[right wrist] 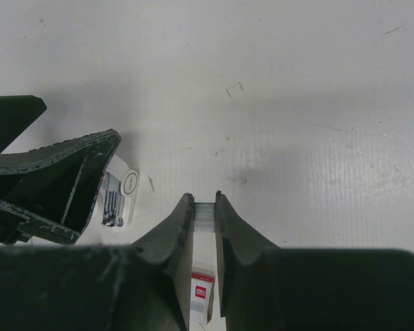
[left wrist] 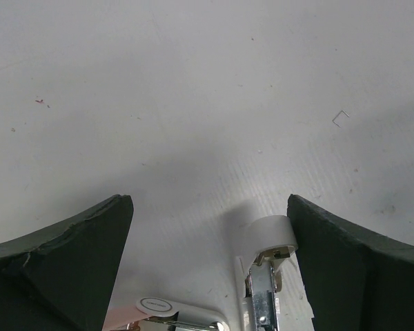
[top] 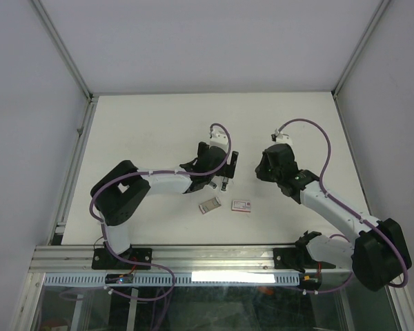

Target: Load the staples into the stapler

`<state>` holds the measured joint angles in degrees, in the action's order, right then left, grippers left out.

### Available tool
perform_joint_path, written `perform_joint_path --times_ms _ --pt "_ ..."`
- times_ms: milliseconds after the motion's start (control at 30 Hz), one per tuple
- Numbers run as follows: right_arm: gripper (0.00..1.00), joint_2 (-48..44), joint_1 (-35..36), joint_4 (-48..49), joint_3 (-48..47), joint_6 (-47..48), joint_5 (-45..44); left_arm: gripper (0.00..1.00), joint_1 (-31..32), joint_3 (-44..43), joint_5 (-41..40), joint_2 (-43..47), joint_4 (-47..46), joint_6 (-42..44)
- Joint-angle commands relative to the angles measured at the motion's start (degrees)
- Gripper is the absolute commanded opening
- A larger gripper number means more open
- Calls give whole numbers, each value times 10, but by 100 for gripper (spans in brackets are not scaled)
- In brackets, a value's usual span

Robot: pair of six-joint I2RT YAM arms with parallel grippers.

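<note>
The strip of staples (right wrist: 204, 221) sits clamped between the fingers of the right gripper (right wrist: 203, 201), raised off the table (top: 159, 124). Directly below it, at 6 o'clock in the right wrist view, lies the white box (right wrist: 201, 293) with its red label. From above, the grey tray (top: 208, 205) lies just beside that box at its 9 o'clock.

The stapler (left wrist: 262, 289) lies at about 9 o'clock of the pinched strip. It appears swung open, with a metal channel showing under its white end. The left gripper (left wrist: 208, 201) hangs over it with jaws spread wide, grasping nothing. A single loose staple (left wrist: 341, 117) lies on the table at 1 o'clock in the left wrist view.

The step in hand looks like carrying the strip to the stapler. Next, the strip likely needs lining up with the channel, legs down, before being let go. The left gripper may have to steady the stapler.
</note>
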<state>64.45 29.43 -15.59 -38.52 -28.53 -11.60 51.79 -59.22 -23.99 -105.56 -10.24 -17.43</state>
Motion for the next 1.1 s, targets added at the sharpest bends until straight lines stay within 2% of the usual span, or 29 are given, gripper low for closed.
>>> perform_joint_path --times_ms 0,367,567,733,900,1000,1067 --pt "12 -2 -3 27 -7 6 6 99 3 -7 -40 20 -13 0" --pt "12 3 -3 29 -9 14 22 99 3 -5 -74 32 2 -7" --pt "12 -3 2 39 -8 39 45 99 4 -14 -39 71 5 -18" --pt "12 -4 37 61 -13 75 53 99 -6 -17 6 129 5 -29" --pt "13 28 106 69 -34 94 8 99 -63 42 72 206 2 -72" --pt "13 60 135 89 -40 95 -11 99 -115 105 110 269 -13 -100" --pt "13 83 161 101 -45 94 -24 99 -132 157 105 310 -32 -104"
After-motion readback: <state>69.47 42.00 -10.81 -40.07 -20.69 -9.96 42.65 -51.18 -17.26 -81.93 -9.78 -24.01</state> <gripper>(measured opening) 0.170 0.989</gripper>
